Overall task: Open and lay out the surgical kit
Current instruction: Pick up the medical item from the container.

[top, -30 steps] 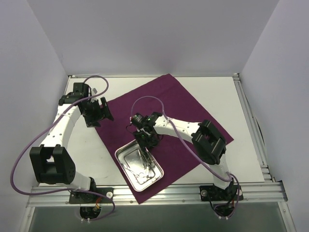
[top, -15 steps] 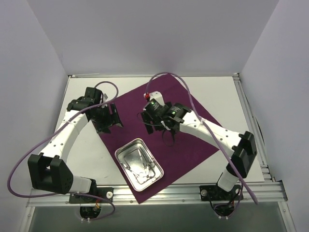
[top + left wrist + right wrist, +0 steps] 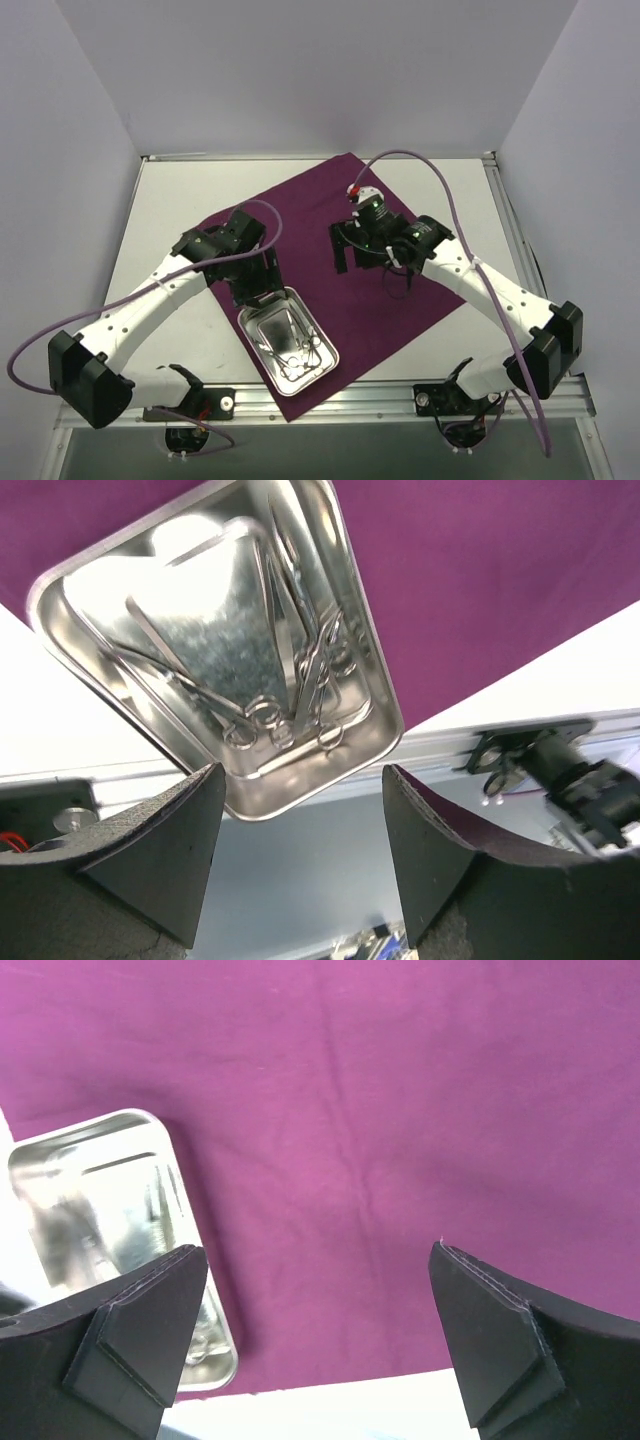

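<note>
In the left wrist view, the left gripper [image 3: 300, 770] is seen with its two fingers spread apart, and nothing is held between them. It is hung just above the steel tray [image 3: 386, 695]. Inside the tray, the small metal tools [image 3: 290, 700] are piled together, with their ring handles at the end near the table's front edge. The tray is set on the purple cloth [image 3: 480, 570], close to the cloth's near corner.

In the right wrist view, the right gripper [image 3: 317, 1250] is shown spread wide too, and nothing is pinched in it. Only bare cloth is seen under it, with the tray off to one side.

From the top view, the cloth is seen opened out and laid flat on the white table [image 3: 160, 200]. So the opening part can be taken as done. No tool is found lying on the cloth, so the laying out is judged as not yet begun. The tools have yet to be lifted out one by one and set down in a row. The left gripper looks best placed for the first pick.
</note>
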